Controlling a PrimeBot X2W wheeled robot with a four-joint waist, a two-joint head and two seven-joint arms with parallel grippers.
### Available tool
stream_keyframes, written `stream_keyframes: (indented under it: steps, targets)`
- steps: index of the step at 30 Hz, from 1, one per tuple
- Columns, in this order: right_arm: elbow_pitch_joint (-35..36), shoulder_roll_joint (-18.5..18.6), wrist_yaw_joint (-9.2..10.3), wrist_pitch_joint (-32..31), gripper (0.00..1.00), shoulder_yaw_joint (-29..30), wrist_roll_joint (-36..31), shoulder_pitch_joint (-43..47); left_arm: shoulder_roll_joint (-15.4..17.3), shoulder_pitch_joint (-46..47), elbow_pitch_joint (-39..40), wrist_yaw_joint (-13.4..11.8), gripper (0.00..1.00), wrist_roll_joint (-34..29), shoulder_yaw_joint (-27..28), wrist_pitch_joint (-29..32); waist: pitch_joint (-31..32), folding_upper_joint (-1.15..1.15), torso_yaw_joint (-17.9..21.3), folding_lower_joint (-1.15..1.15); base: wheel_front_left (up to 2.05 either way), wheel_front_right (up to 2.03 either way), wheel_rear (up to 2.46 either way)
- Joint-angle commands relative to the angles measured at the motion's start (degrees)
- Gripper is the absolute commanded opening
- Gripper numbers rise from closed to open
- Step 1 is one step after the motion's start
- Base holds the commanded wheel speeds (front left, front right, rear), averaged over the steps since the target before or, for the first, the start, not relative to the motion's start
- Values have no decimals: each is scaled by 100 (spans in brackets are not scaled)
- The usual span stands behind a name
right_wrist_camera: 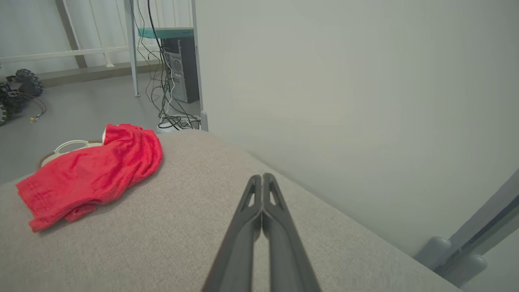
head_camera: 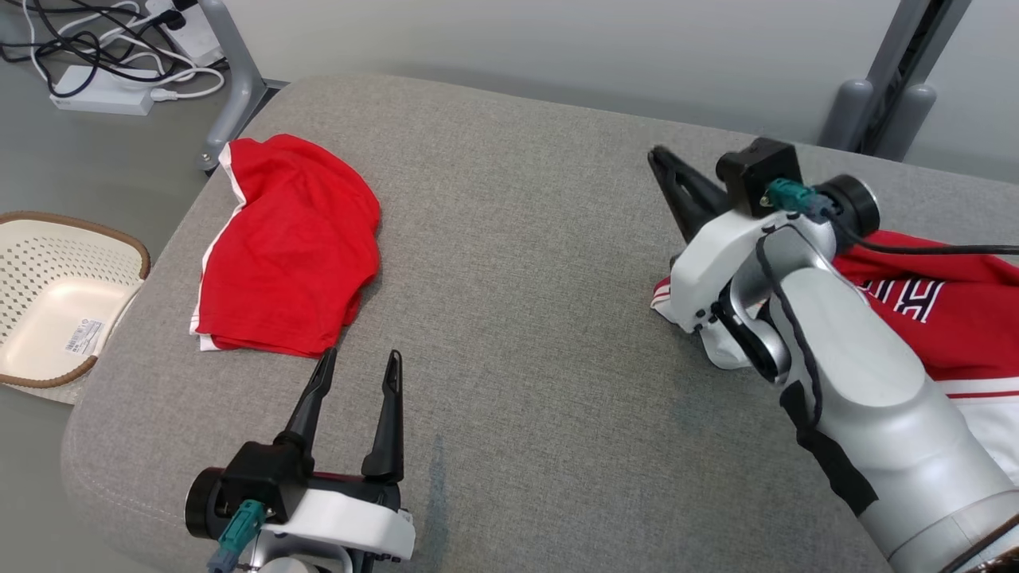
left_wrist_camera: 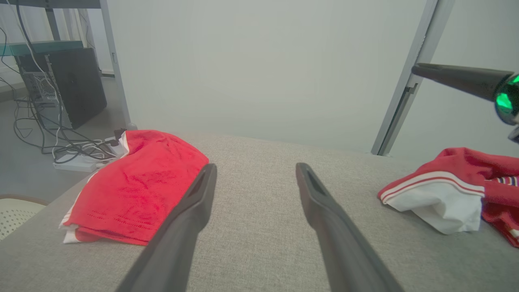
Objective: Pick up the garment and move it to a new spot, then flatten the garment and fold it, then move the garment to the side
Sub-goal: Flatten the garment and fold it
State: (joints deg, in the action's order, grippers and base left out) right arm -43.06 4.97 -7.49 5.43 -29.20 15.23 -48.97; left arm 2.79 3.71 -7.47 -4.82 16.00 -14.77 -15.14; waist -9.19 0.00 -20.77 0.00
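Observation:
A folded red garment with white trim (head_camera: 290,247) lies at the left side of the grey cushioned table (head_camera: 525,318); it also shows as the red garment (left_wrist_camera: 138,186) and the red garment (right_wrist_camera: 93,174) in the wrist views. A crumpled red-and-white garment (head_camera: 955,318) lies at the right edge, partly hidden by my right forearm, and is the red-and-white garment (left_wrist_camera: 446,194) in the left wrist view. My left gripper (head_camera: 360,358) (left_wrist_camera: 255,168) is open and empty, just in front of the folded garment. My right gripper (head_camera: 657,155) (right_wrist_camera: 262,177) is shut on nothing, raised over the table's far right.
A cream perforated basket (head_camera: 56,294) sits on the floor to the left of the table. A power strip with cables (head_camera: 103,87) and a metal frame leg (head_camera: 231,79) stand at the back left, grey posts (head_camera: 884,95) at the back right. A wall runs behind.

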Motion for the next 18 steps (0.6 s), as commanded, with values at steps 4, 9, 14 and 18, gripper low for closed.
stream_keyframes:
  steps: [4, 9, 14, 18]
  targets:
    - [-464, 20, 0, 39, 0, -287, 126, 49, 20, 81, -13, -39, 100, 30, -11, -4, -4, 0, -3, 0, 0, 0, 0]
    - [-784, 13, -1, 406, 0, -436, 384, 45, 18, 109, 3, -61, 100, 20, 11, -4, 39, 0, 130, 0, 0, 0, 0]
    - [-792, 52, -1, 773, 100, -419, 550, 22, 18, 86, 11, -24, 100, -66, 76, -3, 132, 0, 404, 0, 0, 0, 0]
    - [-606, 185, -1, 917, 100, -332, 551, 164, 20, 86, 28, 2, 100, -124, 139, -4, 210, 0, 689, 0, 0, 0, 0]
